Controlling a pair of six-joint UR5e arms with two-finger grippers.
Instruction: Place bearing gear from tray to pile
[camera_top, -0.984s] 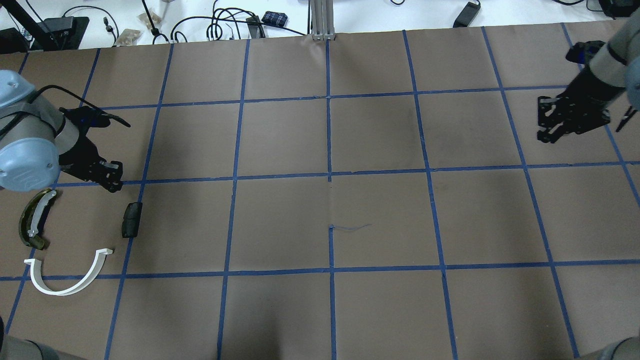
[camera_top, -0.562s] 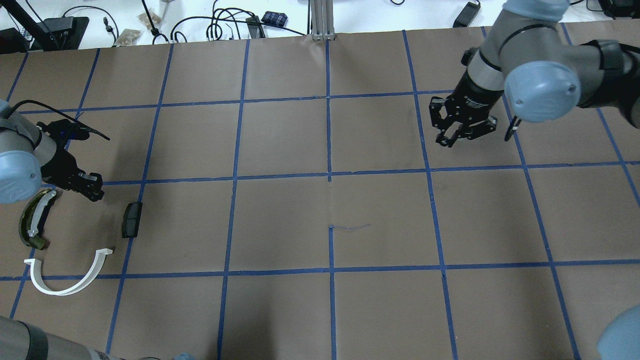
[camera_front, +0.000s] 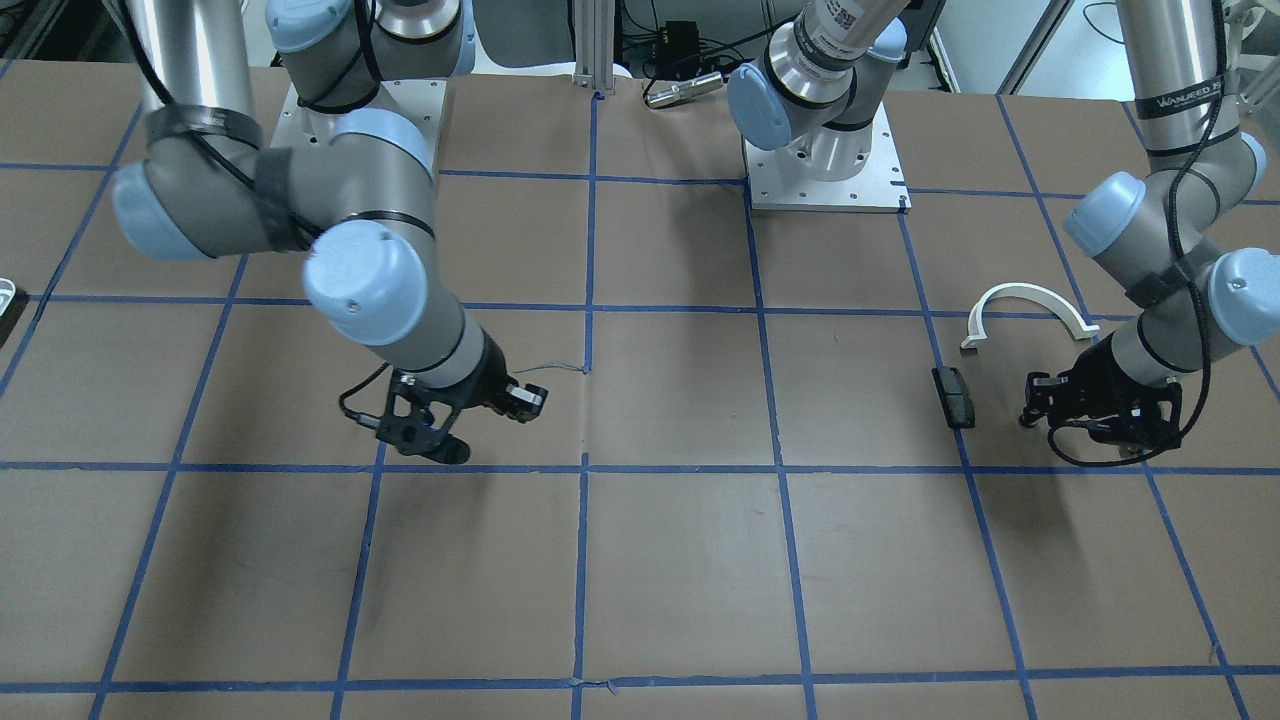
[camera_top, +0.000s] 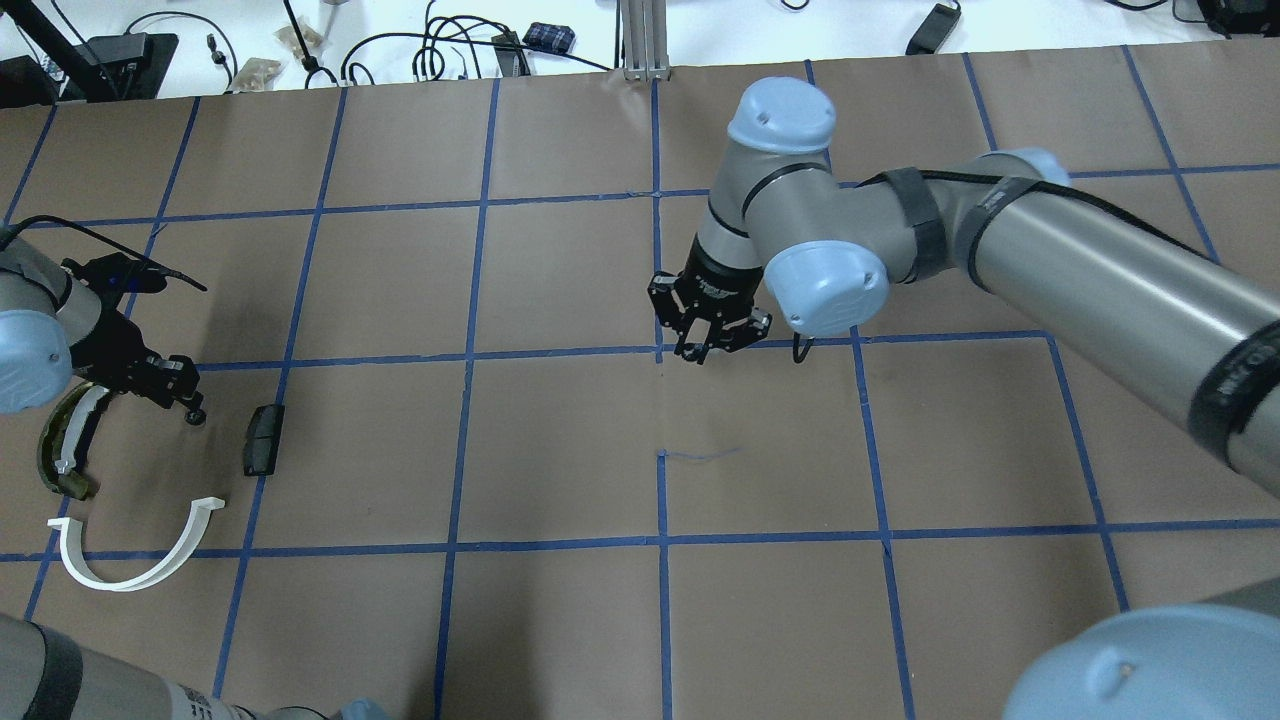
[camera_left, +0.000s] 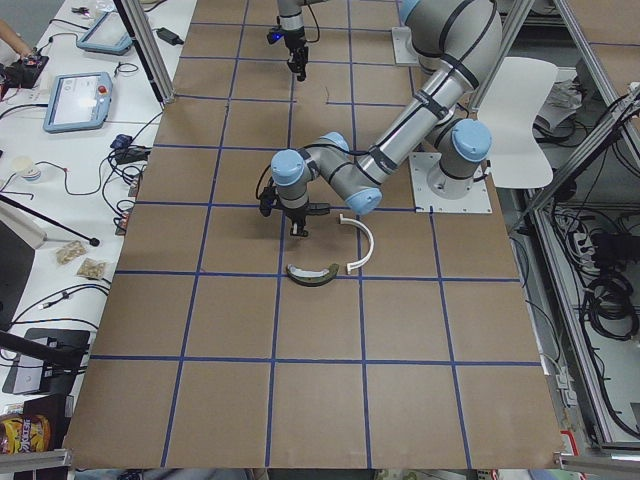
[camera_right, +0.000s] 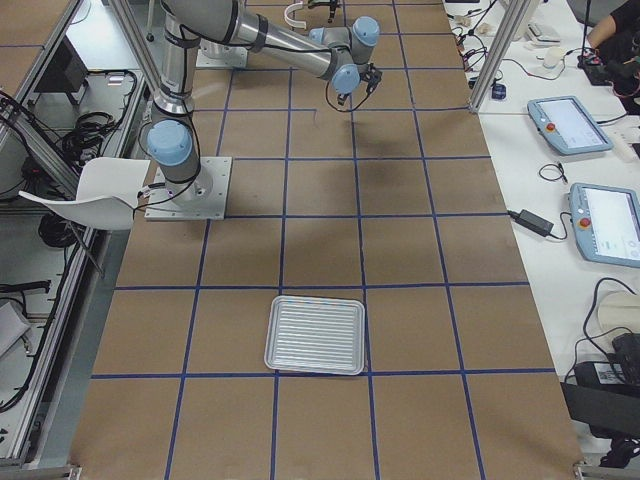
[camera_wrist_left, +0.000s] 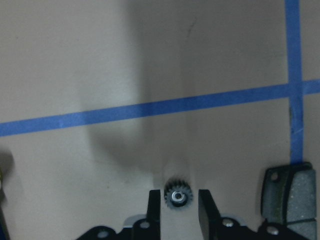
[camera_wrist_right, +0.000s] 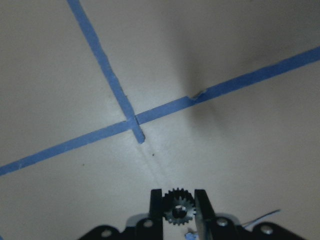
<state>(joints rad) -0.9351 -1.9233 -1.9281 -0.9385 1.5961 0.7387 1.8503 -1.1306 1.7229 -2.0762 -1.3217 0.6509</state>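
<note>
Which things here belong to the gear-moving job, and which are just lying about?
Job: gear gripped in the right pincer; second gear between the left pincer fingers; tray; pile parts: white arc, olive curved piece, dark block.

Lying about: cables, power brick, teach pendants.
</note>
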